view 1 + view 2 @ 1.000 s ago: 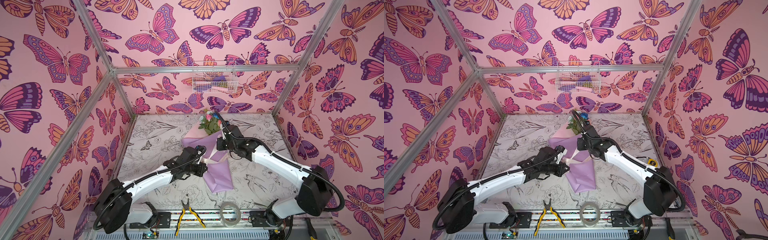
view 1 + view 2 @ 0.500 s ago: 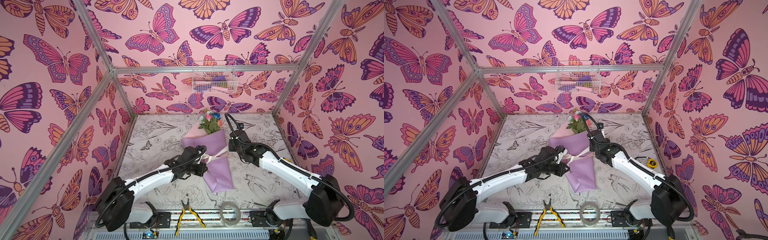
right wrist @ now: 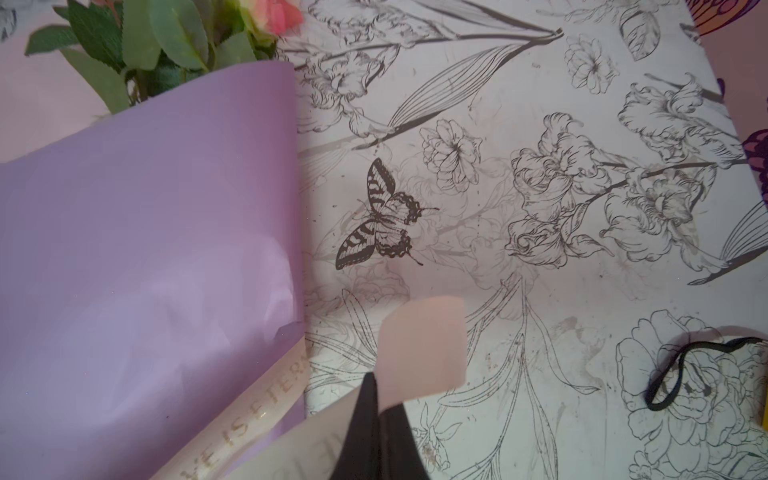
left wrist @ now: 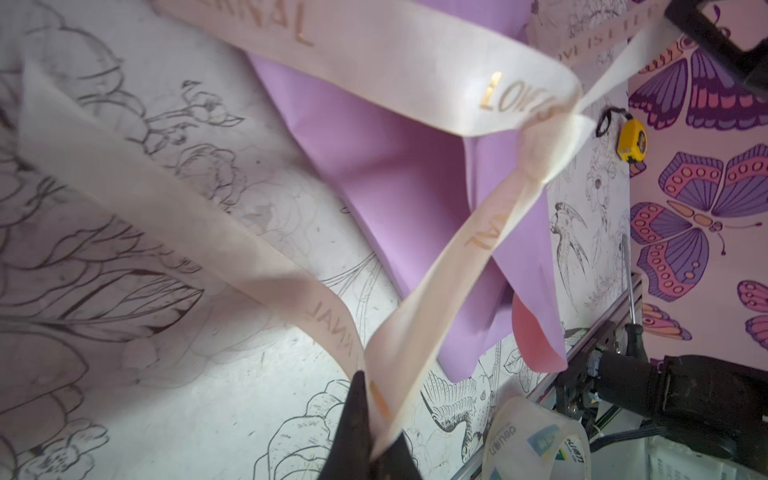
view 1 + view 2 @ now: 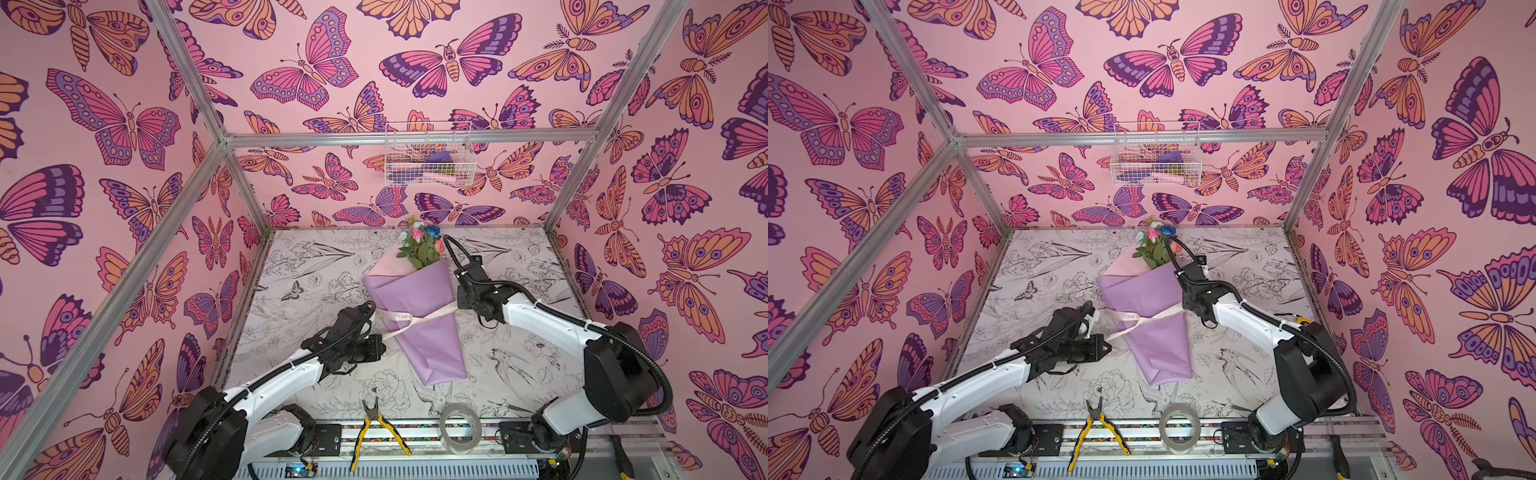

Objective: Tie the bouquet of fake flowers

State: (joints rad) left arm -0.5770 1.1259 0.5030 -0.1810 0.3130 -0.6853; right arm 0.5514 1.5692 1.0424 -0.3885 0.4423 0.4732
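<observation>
The right claw (image 5: 458, 306) has drawn back off the bouquet (image 5: 415, 291), and the left claw (image 5: 380, 338) has eased the other way. Each is clamped on an end of the ribbon (image 5: 409, 318). A first knot (image 4: 540, 120) is formed. The bouquet lies central on the surface (image 5: 316, 291), flowers (image 5: 419, 245) toward the far wall. Tightening, perhaps a bow, remains. The ribbon reads "LOVE IS ETER"; the tape roll (image 4: 536, 440), "deli".
</observation>
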